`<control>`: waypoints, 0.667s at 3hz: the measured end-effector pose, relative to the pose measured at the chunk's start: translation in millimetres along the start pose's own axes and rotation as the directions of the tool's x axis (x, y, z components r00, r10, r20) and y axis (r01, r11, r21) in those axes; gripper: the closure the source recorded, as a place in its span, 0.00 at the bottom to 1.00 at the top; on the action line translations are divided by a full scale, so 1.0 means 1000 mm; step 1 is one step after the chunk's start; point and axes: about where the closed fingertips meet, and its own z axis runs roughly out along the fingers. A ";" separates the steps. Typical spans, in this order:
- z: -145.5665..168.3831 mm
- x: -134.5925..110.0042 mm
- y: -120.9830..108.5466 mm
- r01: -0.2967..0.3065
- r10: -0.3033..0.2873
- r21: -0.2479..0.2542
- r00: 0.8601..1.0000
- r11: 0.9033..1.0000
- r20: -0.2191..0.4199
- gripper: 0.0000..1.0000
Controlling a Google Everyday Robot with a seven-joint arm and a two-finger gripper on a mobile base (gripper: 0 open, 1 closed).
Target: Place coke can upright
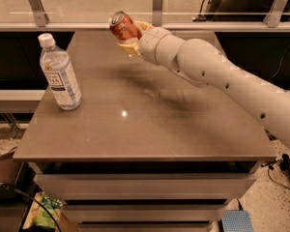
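Red aluminium coke can (pixel 124 26), silver top, faint white lettering, tilted up-left. Clamped in cream two-finger tool (pixel 133 36), raised above grey-brown tabletop (pixel 135 124), far side.

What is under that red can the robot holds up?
Only bare table. The can hangs tilted above the far edge, gripped by the pincer, which hides the can's bottom.

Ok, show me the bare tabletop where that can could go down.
Free: the table middle and front, right of the water bottle. Crowded: back centre, where the hand holds the coke can tilted above it.
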 end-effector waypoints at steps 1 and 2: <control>-0.003 0.000 0.010 -0.055 0.055 0.009 0.998 0.998 -0.015 1.00; -0.008 0.006 0.015 -0.102 0.102 0.020 0.995 0.995 -0.006 1.00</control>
